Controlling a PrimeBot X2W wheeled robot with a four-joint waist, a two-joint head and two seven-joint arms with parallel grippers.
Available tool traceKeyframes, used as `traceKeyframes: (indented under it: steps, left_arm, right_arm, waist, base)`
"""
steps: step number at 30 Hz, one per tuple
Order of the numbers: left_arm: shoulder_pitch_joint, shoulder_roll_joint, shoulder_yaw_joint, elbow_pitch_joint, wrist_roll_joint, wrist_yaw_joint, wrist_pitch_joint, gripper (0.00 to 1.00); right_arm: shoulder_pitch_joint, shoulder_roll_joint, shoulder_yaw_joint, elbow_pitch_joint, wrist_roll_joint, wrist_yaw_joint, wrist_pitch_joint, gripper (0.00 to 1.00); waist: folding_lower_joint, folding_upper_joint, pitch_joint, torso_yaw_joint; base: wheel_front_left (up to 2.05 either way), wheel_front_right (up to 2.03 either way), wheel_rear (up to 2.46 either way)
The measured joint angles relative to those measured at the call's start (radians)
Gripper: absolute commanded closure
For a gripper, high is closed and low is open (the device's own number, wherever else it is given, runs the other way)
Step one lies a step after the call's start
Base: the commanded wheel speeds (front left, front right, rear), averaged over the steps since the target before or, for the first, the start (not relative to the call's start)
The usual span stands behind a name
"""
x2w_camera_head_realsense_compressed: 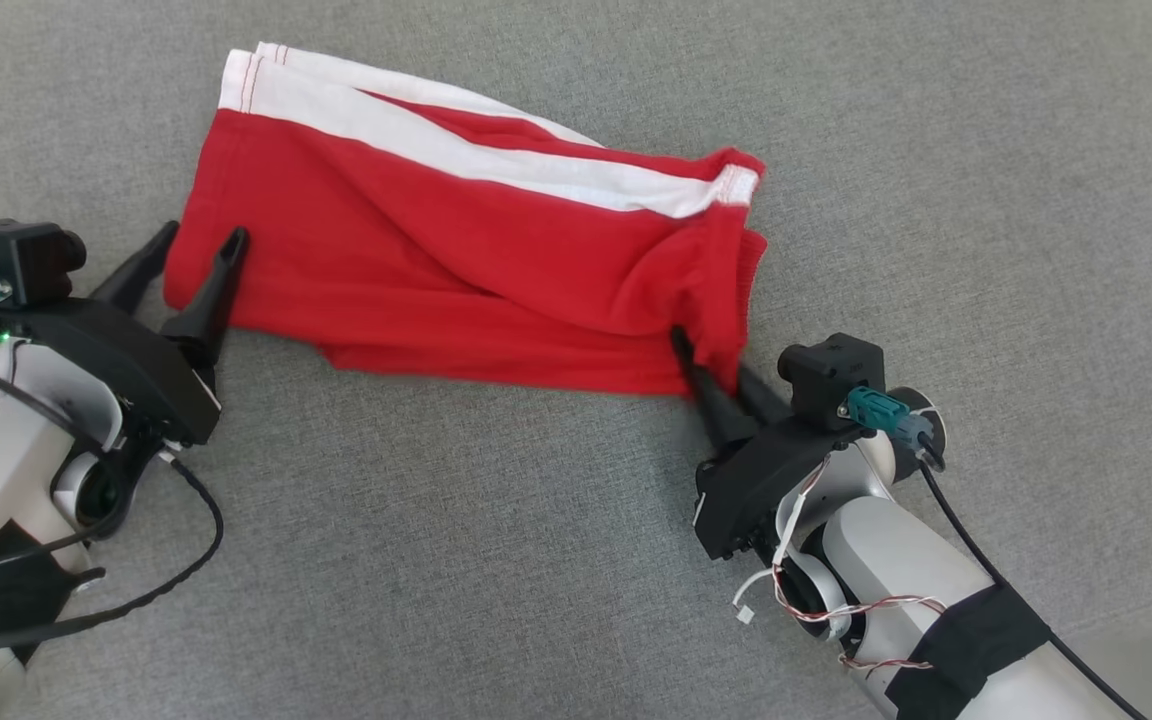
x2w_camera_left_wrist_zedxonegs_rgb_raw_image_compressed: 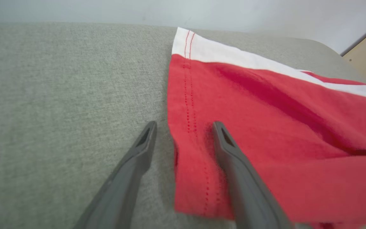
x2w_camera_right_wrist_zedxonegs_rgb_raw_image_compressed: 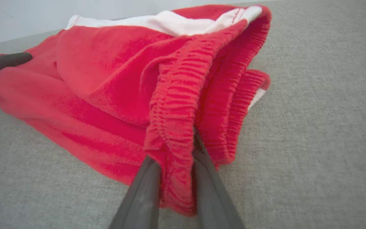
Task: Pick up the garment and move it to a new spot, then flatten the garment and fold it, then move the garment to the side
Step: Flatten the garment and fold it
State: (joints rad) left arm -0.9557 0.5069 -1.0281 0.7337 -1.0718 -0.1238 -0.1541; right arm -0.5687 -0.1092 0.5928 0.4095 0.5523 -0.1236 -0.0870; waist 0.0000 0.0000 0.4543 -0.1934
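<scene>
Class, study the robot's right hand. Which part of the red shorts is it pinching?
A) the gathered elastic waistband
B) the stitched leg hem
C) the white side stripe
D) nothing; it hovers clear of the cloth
A: the right wrist view shows the right hand closed on the ribbed waistband of the red shorts.

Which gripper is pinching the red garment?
The right gripper: its fingers clamp the elastic waistband of the garment, while the left gripper stands spread across the hem.
</scene>
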Motion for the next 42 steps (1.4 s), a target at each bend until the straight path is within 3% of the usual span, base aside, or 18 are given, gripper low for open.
traceKeyframes:
  steps: [12, 27, 42]
  left_arm:
    - [0.063, -0.036, -0.058, 0.016, -0.03, -0.001, -0.002, 1.0]
    - [0.248, -0.122, -0.079, 0.037, -0.127, -0.001, -0.047, 1.0]
    - [0.397, -0.181, -0.081, 0.067, -0.153, -0.001, -0.072, 1.0]
  right_arm:
    - [0.014, -0.002, -0.012, 0.088, 0.007, 0.003, -0.007, 1.0]
    - [0.142, -0.082, -0.015, 0.178, 0.081, 0.131, -0.001, 1.0]
    - [0.258, -0.114, -0.002, 0.202, 0.135, 0.207, 0.022, 1.0]
  waist:
    - [0.0, 0.0001, -0.077, 0.017]
    - [-0.0001, 0.0001, -0.249, 0.072]
    - [-0.0002, 0.0, -0.393, 0.2]
  base:
    - [0.0, 0.0, 0.0]
    - [0.0, 0.0, 0.0]
    - [0.0, 0.0, 0.0]
